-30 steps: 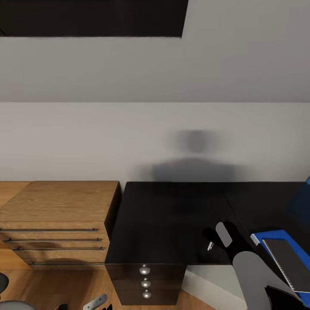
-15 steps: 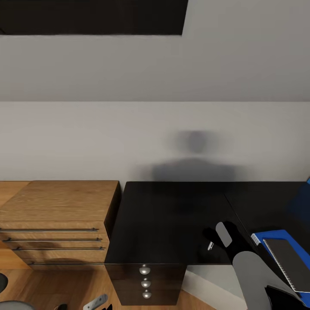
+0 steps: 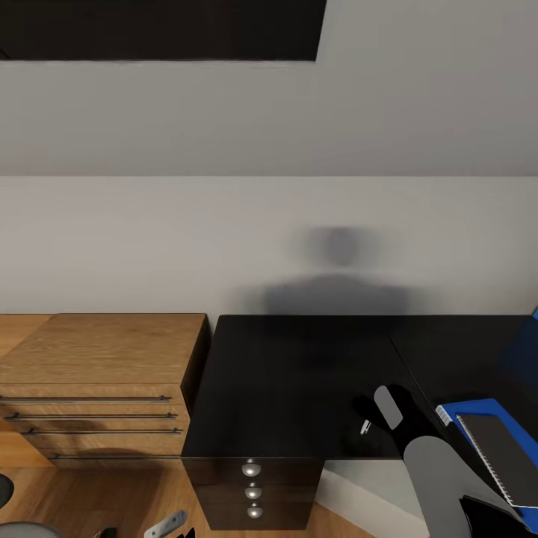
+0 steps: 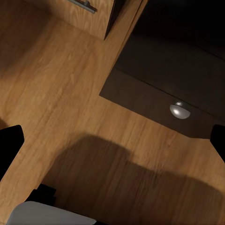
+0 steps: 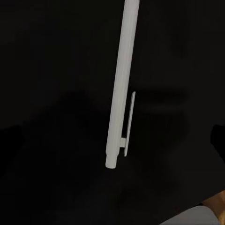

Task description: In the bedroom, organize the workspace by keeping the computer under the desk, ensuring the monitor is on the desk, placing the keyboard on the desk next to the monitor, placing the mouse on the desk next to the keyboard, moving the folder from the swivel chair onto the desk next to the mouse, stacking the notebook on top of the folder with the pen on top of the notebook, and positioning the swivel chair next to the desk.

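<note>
1. Two dark fingertips of the right gripper point(image 5: 112, 140) show at opposite edges of the right wrist view, spread wide apart and closed on nothing; one fingertip point(image 5: 218, 138) sits at the edge of the frame, clear of the pen.
2. Between those fingers lies the pen point(image 5: 121, 89), a thin white stick with a clip along one side; it rests flat on the glossy black desk point(image 3: 299, 373), and neither finger touches it.
3. From the head view the right gripper point(image 3: 370, 418) hangs over the desk's front part, near the edge above the drawer unit point(image 3: 252, 489); a small white bit of the pen point(image 3: 365, 427) shows just beside the black finger housing.
4. Right of that arm, the blue folder point(image 3: 467, 409) lies on the desk with the dark grey notebook point(image 3: 501, 448) stacked on top of it; the pen lies apart from both.
5. Left gripper point(image 4: 112, 140) fingers also stand wide apart, holding nothing; they hang over the wooden floor point(image 4: 70, 117), near the drawer unit's lowest silver knob point(image 4: 179, 110).
6. Beside the desk stands a light-wood chest point(image 3: 97, 373) with bar handles.
</note>
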Motion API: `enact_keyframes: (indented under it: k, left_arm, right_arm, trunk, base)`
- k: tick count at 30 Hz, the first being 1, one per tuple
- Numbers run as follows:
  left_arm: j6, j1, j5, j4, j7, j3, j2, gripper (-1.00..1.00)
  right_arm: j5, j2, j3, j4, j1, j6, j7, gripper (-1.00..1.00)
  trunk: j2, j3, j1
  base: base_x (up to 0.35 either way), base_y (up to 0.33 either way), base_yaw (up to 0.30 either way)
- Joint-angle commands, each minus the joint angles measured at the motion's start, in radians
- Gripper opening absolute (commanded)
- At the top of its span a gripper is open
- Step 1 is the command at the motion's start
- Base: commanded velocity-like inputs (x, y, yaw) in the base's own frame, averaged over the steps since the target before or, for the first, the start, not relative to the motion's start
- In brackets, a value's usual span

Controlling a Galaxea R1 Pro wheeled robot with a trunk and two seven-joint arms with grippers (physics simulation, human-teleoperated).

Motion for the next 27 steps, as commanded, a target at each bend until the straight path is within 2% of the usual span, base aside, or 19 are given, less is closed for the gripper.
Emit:
enact_keyframes:
  k: [1,14,27]
  left_arm:
    - [-0.002,-0.001,0.008,0.0,0.0,0.002,-0.001,1.0]
    - [-0.002,-0.001,0.007,0.0,0.0,0.002,0.0,1.0]
    - [-0.002,-0.001,0.008,0.0,0.0,0.002,0.0,1.0]
  right_arm:
    - [-0.011,0.001,-0.003,-0.002,-0.001,0.002,-0.009,1.0]
    - [-0.007,0.006,0.003,-0.002,-0.001,-0.015,-0.017,1.0]
    - [0.045,0.018,0.018,-0.002,-0.001,-0.017,-0.024,1.0]
  trunk:
    - [-0.001,-0.001,0.0]
    - [-0.001,-0.001,0.0]
    - [-0.001,-0.001,0.0]
  base:
    - [0.0,0.0,0.0]
    - [0.0,0.0,0.0]
    - [0.0,0.0,0.0]
